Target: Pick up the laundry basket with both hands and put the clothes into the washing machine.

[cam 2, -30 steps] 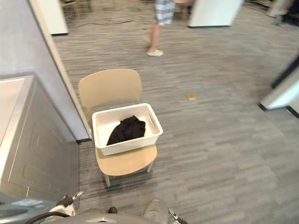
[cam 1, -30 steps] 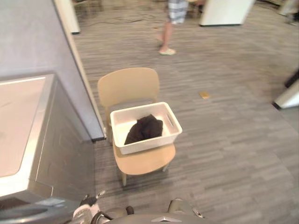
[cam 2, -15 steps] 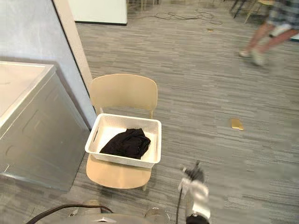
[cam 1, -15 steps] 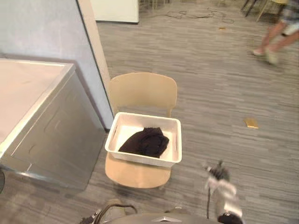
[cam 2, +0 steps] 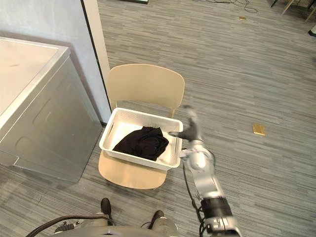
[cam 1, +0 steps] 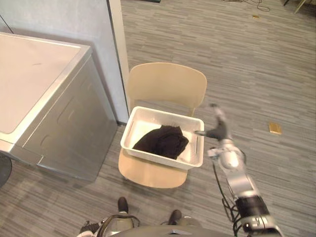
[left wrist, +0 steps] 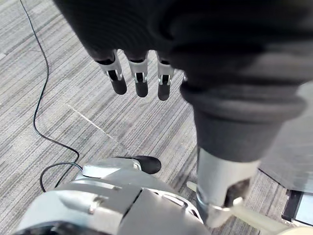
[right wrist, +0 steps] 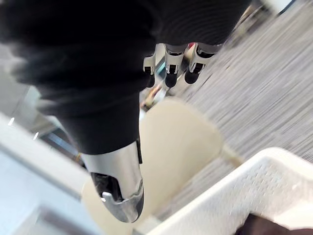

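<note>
Basket [cam 1: 158, 159] on chair [cam 1: 168, 84] — right hand [cam 1: 218, 131] near its right rim, left hand [left wrist: 139, 81] low, both unclenched; we should grip opposite rims evenly.

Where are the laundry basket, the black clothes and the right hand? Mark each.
laundry basket [cam 1: 160, 159], left eye view, near wall.
black clothes [cam 1: 163, 141], left eye view, middle.
right hand [cam 1: 218, 131], left eye view, palm.

Head stereo pair downward on shared laundry basket [cam 1: 159, 157]; wrist cameras close-up.
</note>
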{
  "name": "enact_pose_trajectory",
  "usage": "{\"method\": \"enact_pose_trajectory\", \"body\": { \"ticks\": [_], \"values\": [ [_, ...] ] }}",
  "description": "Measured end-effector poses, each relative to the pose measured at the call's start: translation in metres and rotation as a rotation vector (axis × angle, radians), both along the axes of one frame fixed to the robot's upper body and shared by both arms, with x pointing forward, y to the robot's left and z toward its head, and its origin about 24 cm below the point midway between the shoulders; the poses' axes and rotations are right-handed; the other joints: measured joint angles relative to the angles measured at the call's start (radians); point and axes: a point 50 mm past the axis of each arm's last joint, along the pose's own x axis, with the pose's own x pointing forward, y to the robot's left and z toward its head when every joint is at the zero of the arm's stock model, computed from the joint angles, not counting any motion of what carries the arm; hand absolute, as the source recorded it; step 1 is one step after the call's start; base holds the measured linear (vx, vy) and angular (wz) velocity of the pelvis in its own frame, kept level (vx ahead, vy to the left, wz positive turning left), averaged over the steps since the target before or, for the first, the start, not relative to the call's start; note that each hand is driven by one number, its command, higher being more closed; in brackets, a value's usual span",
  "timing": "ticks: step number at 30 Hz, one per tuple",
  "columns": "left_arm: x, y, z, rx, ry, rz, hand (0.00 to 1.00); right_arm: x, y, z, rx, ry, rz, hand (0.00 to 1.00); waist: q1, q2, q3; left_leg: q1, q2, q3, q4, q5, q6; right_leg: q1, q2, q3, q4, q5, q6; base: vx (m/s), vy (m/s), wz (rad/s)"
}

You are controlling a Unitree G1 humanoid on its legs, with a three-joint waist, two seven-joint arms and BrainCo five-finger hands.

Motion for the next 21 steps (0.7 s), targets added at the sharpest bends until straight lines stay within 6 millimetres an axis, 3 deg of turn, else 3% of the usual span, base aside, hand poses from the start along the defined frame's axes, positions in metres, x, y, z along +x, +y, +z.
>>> {"method": "enact_pose_trajectory", "body": {
  "ticks": [3, 4, 9, 13, 21],
  "values": [
    [0.012, 0.000, 0.002, 0.013, -0.018, -0.086, 0.00, 0.014, 0.019, -0.004, -0.179, 0.054, 0.150, 0.00, 0.022, 0.002, 0.014, -0.022, -0.004, -0.005, -0.036, 0.035, 0.005, -0.036, 0.001, -0.002, 0.003, 0.012, -0.001, -0.06, 0.041, 0.02],
    [0.023, 0.001, 0.005, 0.025, -0.042, -0.123, 0.00, 0.018, 0.025, -0.003, -0.313, 0.064, 0.217, 0.00, 0.030, 0.002, 0.034, -0.042, -0.003, -0.010, -0.040, 0.046, 0.006, -0.059, 0.002, -0.003, 0.013, 0.014, -0.003, -0.08, 0.023, 0.03],
    [0.060, 0.005, 0.016, 0.065, -0.137, -0.201, 0.00, 0.030, 0.027, -0.009, -0.713, 0.113, 0.373, 0.00, 0.055, -0.019, 0.119, -0.120, -0.001, -0.046, -0.041, 0.088, 0.019, -0.142, -0.005, -0.003, 0.069, 0.011, -0.008, -0.08, 0.014, 0.15],
    [0.078, 0.014, 0.025, 0.119, -0.180, -0.230, 0.00, 0.044, 0.011, 0.001, -0.854, 0.120, 0.320, 0.00, 0.063, -0.035, 0.181, -0.167, 0.000, -0.073, -0.043, 0.114, 0.022, -0.193, -0.013, -0.004, 0.112, 0.004, -0.014, -0.07, -0.003, 0.15],
    [0.099, 0.037, 0.041, 0.206, -0.244, -0.225, 0.00, 0.064, 0.002, 0.038, -1.006, 0.038, 0.279, 0.00, 0.086, -0.062, 0.253, -0.264, 0.006, -0.104, -0.049, 0.150, 0.020, -0.307, -0.026, -0.008, 0.189, -0.014, -0.021, -0.09, -0.029, 0.07]
  ]
}}
